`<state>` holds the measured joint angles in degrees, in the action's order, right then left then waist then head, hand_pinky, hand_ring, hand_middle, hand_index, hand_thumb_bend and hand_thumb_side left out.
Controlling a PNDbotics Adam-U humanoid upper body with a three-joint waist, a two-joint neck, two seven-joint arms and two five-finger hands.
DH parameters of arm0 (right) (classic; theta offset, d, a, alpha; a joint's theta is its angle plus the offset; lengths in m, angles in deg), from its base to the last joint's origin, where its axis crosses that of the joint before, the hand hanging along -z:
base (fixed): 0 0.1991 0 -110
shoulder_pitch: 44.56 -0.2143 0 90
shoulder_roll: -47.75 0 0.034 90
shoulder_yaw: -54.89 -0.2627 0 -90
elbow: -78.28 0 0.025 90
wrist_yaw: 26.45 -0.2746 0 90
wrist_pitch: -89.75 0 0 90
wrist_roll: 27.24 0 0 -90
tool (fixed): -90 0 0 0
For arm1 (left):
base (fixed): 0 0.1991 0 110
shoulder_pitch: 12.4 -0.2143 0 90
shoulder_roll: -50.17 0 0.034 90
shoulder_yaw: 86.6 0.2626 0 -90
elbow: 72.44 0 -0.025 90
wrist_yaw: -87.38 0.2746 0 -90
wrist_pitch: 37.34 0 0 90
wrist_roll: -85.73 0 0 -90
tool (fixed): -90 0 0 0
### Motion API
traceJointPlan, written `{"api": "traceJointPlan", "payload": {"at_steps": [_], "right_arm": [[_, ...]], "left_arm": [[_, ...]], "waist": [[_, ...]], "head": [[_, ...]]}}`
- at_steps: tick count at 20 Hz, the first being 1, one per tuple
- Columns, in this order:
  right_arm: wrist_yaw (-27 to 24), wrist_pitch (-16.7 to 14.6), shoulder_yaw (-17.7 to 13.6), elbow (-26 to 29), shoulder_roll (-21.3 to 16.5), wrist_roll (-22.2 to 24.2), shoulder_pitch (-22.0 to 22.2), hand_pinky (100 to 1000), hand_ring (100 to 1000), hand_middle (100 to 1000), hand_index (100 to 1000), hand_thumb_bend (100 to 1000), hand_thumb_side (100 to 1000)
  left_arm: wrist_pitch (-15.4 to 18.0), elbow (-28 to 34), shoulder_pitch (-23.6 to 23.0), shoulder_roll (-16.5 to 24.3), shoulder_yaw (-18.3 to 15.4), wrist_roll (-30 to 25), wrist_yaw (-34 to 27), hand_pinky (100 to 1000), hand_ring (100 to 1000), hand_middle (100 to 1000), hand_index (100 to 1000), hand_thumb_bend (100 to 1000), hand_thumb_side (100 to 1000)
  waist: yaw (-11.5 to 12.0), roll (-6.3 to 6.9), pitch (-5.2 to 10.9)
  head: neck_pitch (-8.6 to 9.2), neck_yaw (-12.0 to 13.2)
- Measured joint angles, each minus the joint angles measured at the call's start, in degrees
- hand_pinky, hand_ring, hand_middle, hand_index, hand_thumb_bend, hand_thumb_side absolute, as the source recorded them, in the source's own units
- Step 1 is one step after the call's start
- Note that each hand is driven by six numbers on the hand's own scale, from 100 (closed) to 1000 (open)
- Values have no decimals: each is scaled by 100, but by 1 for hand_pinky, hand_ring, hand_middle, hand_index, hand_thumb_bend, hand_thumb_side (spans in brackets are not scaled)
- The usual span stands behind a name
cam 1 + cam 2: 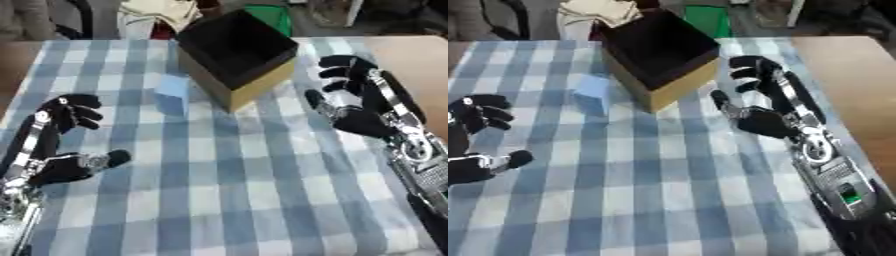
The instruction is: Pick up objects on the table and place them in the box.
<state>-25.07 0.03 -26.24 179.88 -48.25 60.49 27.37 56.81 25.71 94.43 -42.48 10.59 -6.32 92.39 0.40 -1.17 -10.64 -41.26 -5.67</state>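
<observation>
Blue block (171, 93) sits on the desk (262, 200) beside the box (236, 52), unpicked, while left hand (61, 145) and right hand (354, 100) hover open, holding nothing.

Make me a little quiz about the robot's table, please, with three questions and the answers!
1. True or false: the pale blue block is already inside the box.
2. Which hand is on the same side of the box as the block? A) the left hand B) the right hand C) neither
3. Fill in: the checked cloth is blue and ____.

Key:
1. False. The block stands on the cloth just left of the box.
2. A. The left hand is open near the lower left.
3. White.
</observation>
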Motion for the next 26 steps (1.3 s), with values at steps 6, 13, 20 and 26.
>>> {"api": "traceJointPlan", "payload": {"at_steps": [6, 13, 20, 26], "right_arm": [[0, 2, 6, 0, 0, 18, 0, 681, 782, 766, 806, 358, 223], [-2, 0, 40, 0, 0, 54, -1, 680, 782, 765, 806, 357, 225], [-5, -8, 106, 0, 0, 124, -2, 680, 782, 765, 806, 357, 225], [-7, -1, 146, 0, 0, 178, -5, 679, 782, 764, 806, 356, 227]], "left_arm": [[-87, -2, 297, 290, 101, -116, 92, 599, 627, 637, 745, 976, 267], [-204, -230, 986, 848, 390, -388, 207, 609, 633, 643, 758, 1000, 268], [-345, -960, 1905, 1240, 674, -795, 583, 630, 647, 656, 778, 1000, 297], [-473, -1872, 2751, 1268, 927, -1336, 1140, 650, 659, 664, 780, 948, 265]], "waist": [[-45, 18, 7], [-148, 18, 41], [-307, 33, 85], [-474, 50, 113]], "head": [[0, 4], [0, 30], [1, 61], [2, 89]]}}
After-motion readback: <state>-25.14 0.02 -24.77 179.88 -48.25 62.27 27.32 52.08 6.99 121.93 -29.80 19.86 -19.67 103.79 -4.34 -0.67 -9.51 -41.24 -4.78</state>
